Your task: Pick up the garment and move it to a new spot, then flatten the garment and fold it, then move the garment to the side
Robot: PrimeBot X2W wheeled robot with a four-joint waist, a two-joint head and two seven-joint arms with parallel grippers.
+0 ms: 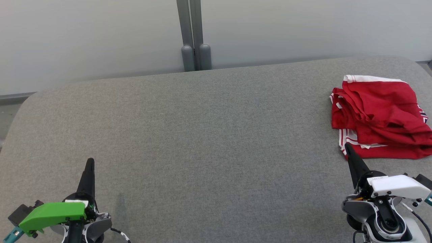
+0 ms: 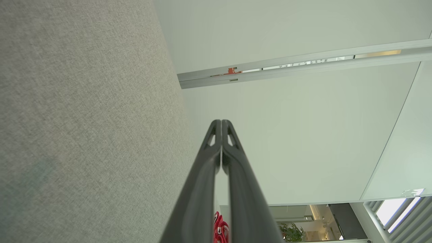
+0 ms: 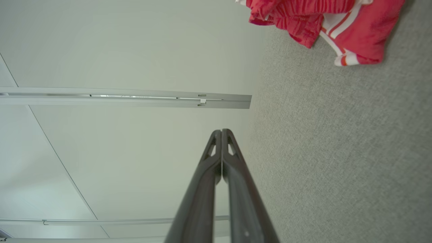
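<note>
The garment [image 1: 379, 116] is red with white stripe trim and lies loosely folded in a bundle at the far right of the grey padded table [image 1: 202, 135]. My right gripper [image 1: 347, 147] is shut and empty, its tip just at the bundle's near left corner. In the right wrist view the shut gripper [image 3: 221, 130] points past the garment [image 3: 324, 23], which lies at the top. At the lower left my left gripper [image 1: 90, 161] is shut and empty, far from the garment. The left wrist view shows its fingers pressed together at the gripper [image 2: 221, 120], with a sliver of the garment [image 2: 220, 227] behind them.
A pale wall runs behind the table, with a grey double post [image 1: 194, 37] standing at the table's far edge. The table's corners are rounded at the left and right. The left wrist view also takes in a window and a plant [image 2: 292, 233].
</note>
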